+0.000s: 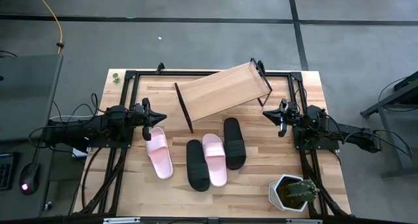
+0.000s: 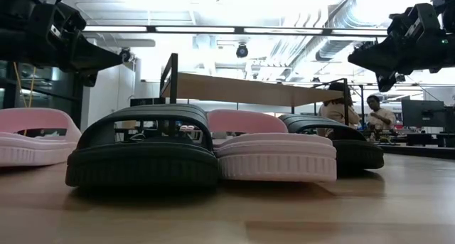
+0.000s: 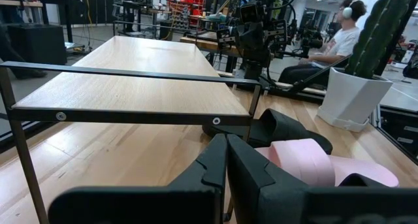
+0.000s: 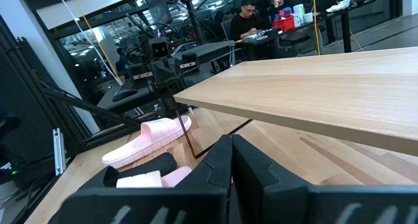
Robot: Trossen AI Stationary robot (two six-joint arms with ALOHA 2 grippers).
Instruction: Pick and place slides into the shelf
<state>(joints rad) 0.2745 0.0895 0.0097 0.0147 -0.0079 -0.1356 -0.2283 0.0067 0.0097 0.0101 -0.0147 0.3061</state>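
Observation:
Four slides lie sole-down on the table in front of the shelf (image 1: 223, 90): a pink one (image 1: 159, 153) at the left, a black one (image 1: 197, 164), a second pink one (image 1: 214, 159) touching it, and a second black one (image 1: 234, 142) at the right. The shelf is a slanted light-wood board on a black frame, standing at the far middle of the table. My left gripper (image 1: 159, 118) hovers shut above the table, left of the shelf and above the left pink slide's far end. My right gripper (image 1: 267, 113) hovers shut just right of the shelf. Neither touches anything.
A white pot with a cactus (image 1: 293, 192) stands near the table's near right corner. Black frame rails (image 1: 116, 165) run along the table's left and right sides. People sit at desks in the room beyond the table (image 2: 375, 116).

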